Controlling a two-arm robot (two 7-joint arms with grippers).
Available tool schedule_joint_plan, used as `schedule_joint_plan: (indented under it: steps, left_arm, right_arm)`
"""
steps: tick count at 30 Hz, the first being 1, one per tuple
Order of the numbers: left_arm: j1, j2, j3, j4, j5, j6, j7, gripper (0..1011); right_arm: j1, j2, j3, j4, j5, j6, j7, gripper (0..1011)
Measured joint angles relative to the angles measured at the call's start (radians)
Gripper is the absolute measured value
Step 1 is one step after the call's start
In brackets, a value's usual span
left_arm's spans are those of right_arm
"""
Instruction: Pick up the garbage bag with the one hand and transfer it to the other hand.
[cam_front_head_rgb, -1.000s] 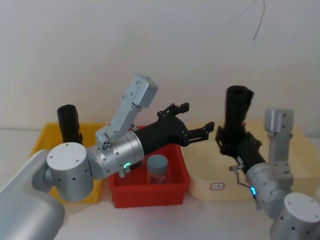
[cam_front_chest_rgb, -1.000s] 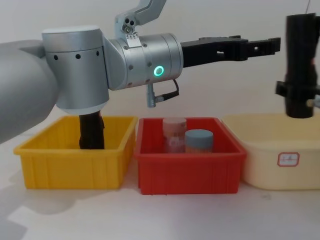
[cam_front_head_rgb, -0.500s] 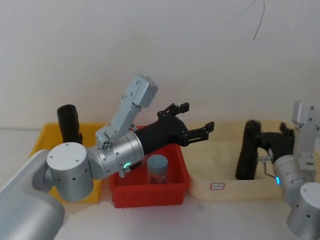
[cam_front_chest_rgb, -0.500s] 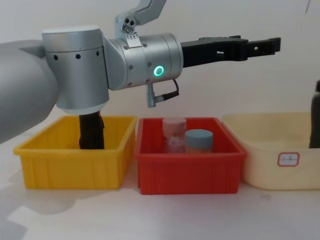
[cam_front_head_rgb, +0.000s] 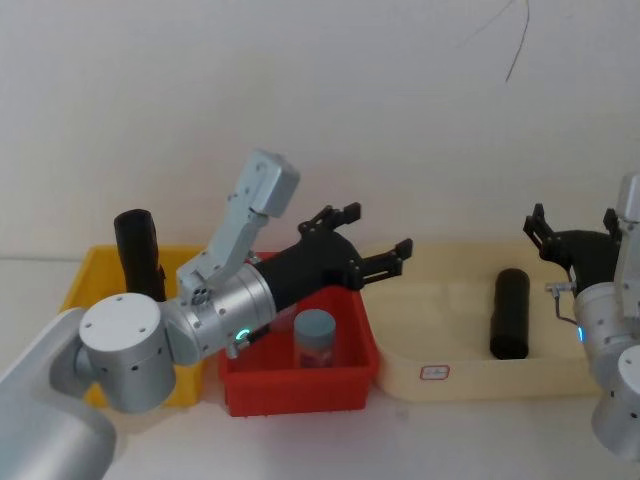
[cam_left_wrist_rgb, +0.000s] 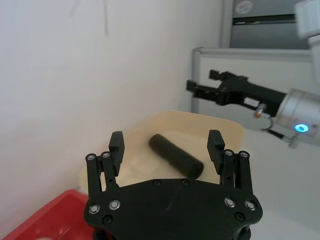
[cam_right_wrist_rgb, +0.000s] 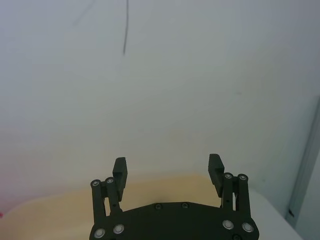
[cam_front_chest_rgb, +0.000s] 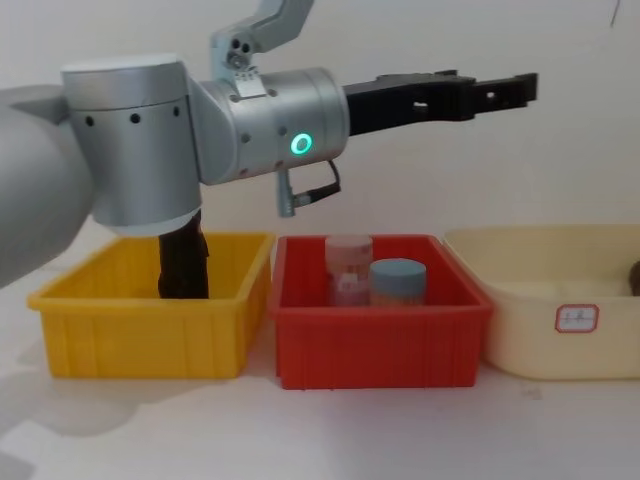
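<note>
The garbage bag (cam_front_head_rgb: 510, 313), a black roll, lies on its side inside the cream bin (cam_front_head_rgb: 480, 378), free of both grippers. The left wrist view also shows the garbage bag (cam_left_wrist_rgb: 176, 156), beyond my open left gripper (cam_left_wrist_rgb: 166, 137). My left gripper (cam_front_head_rgb: 376, 230) hovers open above the gap between the red and cream bins, high over the table (cam_front_chest_rgb: 495, 88). My right gripper (cam_front_head_rgb: 572, 222) is open too, raised above the cream bin's far right side, a little beyond the bag. Nothing sits between the fingers of the right gripper (cam_right_wrist_rgb: 167, 162).
A second black roll (cam_front_head_rgb: 138, 255) stands upright in the yellow bin (cam_front_chest_rgb: 140, 340) on the left. The red bin (cam_front_chest_rgb: 380, 345) in the middle holds a blue-lidded jar (cam_front_chest_rgb: 398, 280) and a pink-lidded jar (cam_front_chest_rgb: 348, 265). A white wall stands close behind.
The right gripper lowered the bag into the cream bin, let go and rose open; the bag now lies flat. The left arm drew back slightly to the left.
</note>
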Motion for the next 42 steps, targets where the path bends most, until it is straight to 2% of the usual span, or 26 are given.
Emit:
schedule_joint_plan:
  steps: [11, 16, 31, 42]
  left_arm:
    - [0.063, 0.059, -0.040, -0.109, 0.023, 0.035, 0.106, 1001]
    - [0.073, 0.078, -0.054, -0.133, 0.035, 0.049, 0.134, 1001]
    - [0.062, 0.098, -0.073, -0.138, 0.062, 0.083, 0.162, 1001]
    - [0.041, 0.098, -0.075, -0.119, 0.085, 0.096, 0.166, 1001]
  right_arm:
    - [-0.027, 0.002, -0.028, -0.073, -0.005, 0.001, 0.054, 1000]
    - [-0.053, 0.004, -0.055, -0.115, -0.002, 0.018, 0.100, 1000]
    - [-0.128, 0.018, -0.129, -0.211, 0.013, 0.081, 0.225, 1000]
    - [-0.191, 0.038, -0.203, -0.291, 0.026, 0.139, 0.330, 1000]
